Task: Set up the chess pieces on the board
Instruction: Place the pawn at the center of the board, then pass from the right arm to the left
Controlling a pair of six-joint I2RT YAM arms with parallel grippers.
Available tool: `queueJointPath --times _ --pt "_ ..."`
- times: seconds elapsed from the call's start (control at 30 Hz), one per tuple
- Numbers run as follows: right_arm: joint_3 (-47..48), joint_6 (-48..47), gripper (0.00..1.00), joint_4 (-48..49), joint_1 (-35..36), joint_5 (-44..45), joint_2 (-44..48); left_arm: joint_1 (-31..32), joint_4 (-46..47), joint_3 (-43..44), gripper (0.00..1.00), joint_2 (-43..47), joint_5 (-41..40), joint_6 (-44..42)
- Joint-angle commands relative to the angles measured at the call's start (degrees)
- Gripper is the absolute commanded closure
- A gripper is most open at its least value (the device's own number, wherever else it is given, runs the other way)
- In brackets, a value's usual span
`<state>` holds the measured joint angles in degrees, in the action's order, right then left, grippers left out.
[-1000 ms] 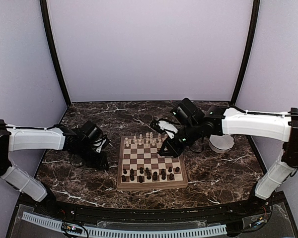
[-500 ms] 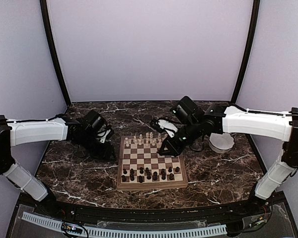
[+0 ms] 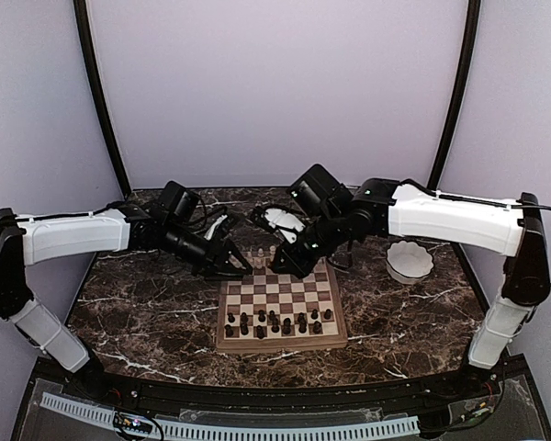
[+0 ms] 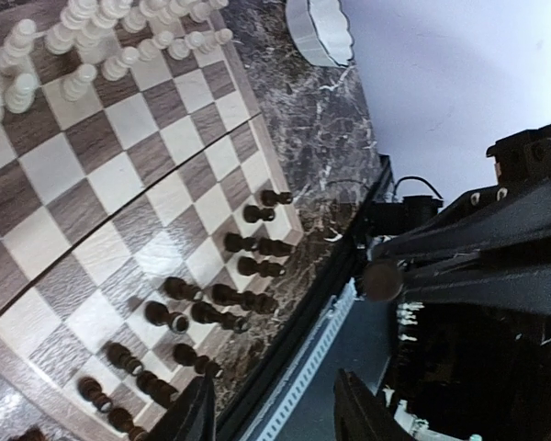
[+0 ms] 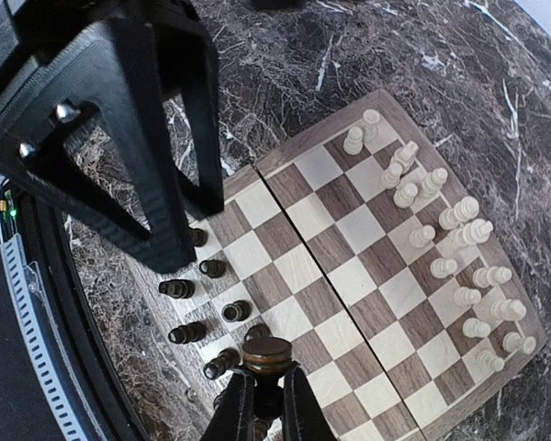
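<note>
Right gripper [image 5: 267, 381] pinches a dark brown piece [image 5: 267, 355] up over the board [image 5: 349, 225]. Left gripper [image 4: 275, 412] hangs spread, empty. I'd bring the piece to the open left gripper and hand it over.

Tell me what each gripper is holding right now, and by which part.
The right gripper pinches a dark chess piece just below its round top. The left gripper is open and empty.
</note>
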<state>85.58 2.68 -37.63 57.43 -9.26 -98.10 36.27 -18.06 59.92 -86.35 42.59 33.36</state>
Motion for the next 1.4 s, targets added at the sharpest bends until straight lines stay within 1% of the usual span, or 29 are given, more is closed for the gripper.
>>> queueJointPath --times 0.0,0.07,0.43,0.63,0.77,0.87,0.93,1.0,1.03,1.1,1.2,1.23,1.37 --pt "5.2 -4.4 0.91 -3.1 2.8 5.9 -3.4 -0.1 11.8 -2.3 0.53 -1.0 12.1 8.0" --pt "6.3 -5.2 0.91 -3.7 3.3 6.3 -4.3 -0.1 14.6 -3.0 0.52 -1.6 13.7 9.9" --pt "8.6 -6.9 0.9 -3.1 3.8 4.5 -5.2 -0.2 17.0 -1.4 0.5 -5.3 16.7 10.9" --pt "8.8 -8.0 0.9 -2.9 3.8 3.1 -5.1 -0.2 16.3 0.8 0.54 -7.5 17.3 10.1" --pt "8.4 -8.4 0.9 -2.8 3.8 2.4 -4.8 -0.5 17.7 0.9 0.54 -8.3 18.1 10.4" --pt "8.0 -8.6 0.9 -2.2 3.8 1.4 -4.3 -0.9 21.4 0.3 0.55 -8.7 19.8 11.8" --pt "7.7 -8.6 0.9 -1.7 3.8 1.5 -4.1 -1.1 25.7 -0.6 0.56 -9.0 21.5 14.0" --pt "7.8 -8.6 0.9 -1.7 3.8 1.7 -4.2 -1.2 30.8 -1.7 0.59 -9.6 23.5 16.9" --pt "7.9 -8.6 0.89 -1.7 3.8 1.9 -4.2 -1.3 34.2 -2.4 0.62 -10.1 24.0 19.1" --pt "8.2 -8.5 0.9 -1.9 3.8 2.8 -4.4 -1.3 37.3 -2.8 0.66 -10.9 25.6 21.4" --pt "8.5 -8.3 0.89 -2.2 3.8 3.8 -4.7 -1.3 38.2 -2.7 0.65 -11.4 26.5 22.3" --pt "8.5 -8.3 0.89 -2.2 3.8 4.1 -4.7 -1.3 37.6 -2.6 0.63 -11.5 26.5 22.1" --pt "8.2 -8.1 0.89 -1.8 3.7 5.3 -4.3 -1.4 34.0 -2.4 0.63 -11.6 26.2 20.1"
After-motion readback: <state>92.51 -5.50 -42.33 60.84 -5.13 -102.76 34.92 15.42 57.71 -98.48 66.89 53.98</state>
